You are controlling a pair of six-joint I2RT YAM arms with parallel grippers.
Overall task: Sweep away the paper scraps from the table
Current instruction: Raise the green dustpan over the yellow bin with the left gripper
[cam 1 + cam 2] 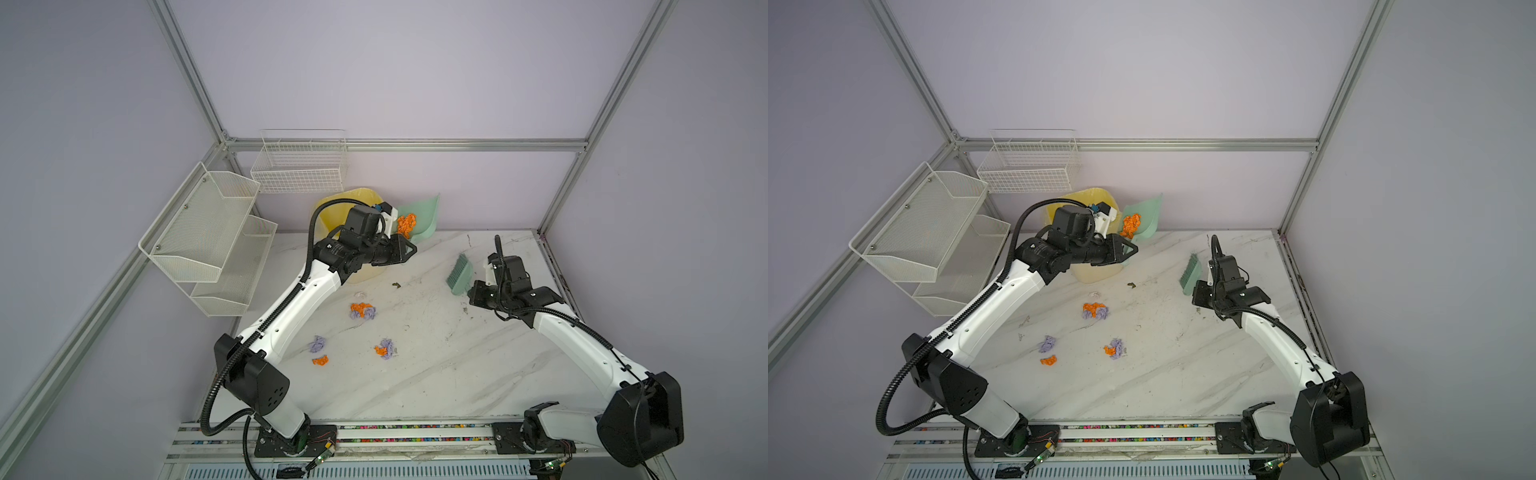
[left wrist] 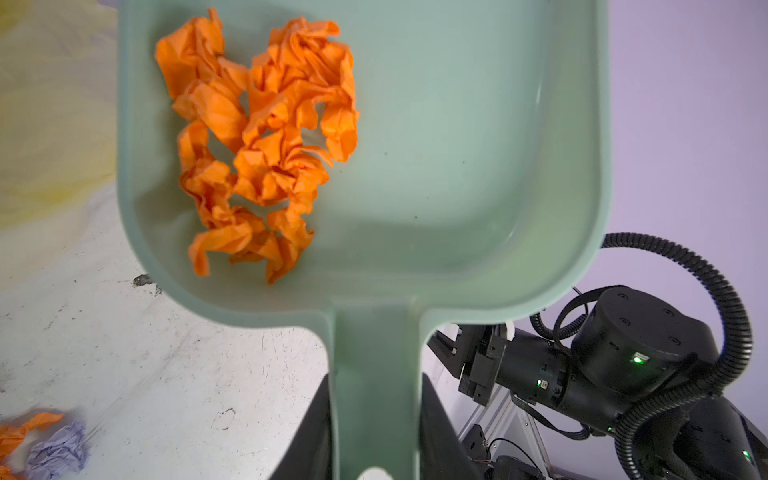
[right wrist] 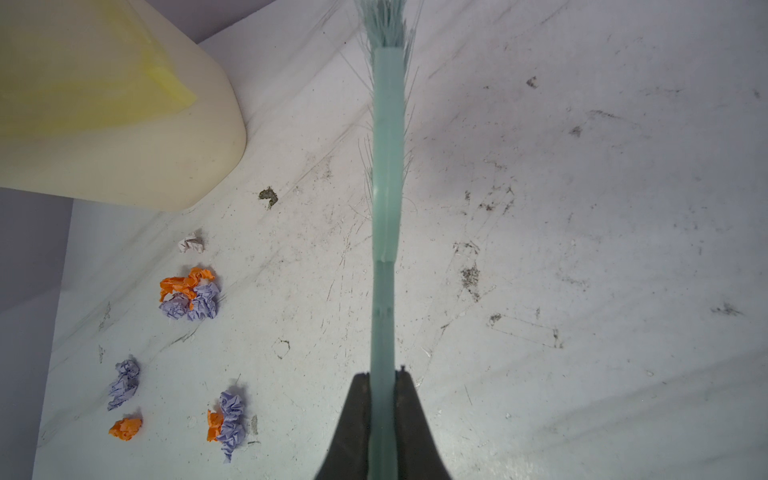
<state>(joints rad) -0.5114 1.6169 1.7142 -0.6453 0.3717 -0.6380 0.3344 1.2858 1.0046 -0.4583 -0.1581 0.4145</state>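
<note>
- The mint-green dustpan [image 2: 457, 145] carries a heap of orange paper scraps [image 2: 266, 141]; the left gripper [image 2: 374, 436] is clamped on its handle, holding it tilted just above the centre of both top views
- The cream bin [image 3: 124, 166] with a yellow liner stands at the table's far edge, just beside the dustpan (the left arm hides its inside)
- The right gripper [image 3: 384, 399] is clenched on the mint-green brush [image 3: 386, 166], right of centre in both top views
- More paper scraps [image 1: 362, 311], orange and lavender, lie in small clusters on the white marble-patterned table [image 1: 457, 374], left of centre, well apart from the brush
- A wire basket [image 1: 299, 166] and a mesh shelf [image 1: 208, 232] hang on the pale lilac walls at upper left
</note>
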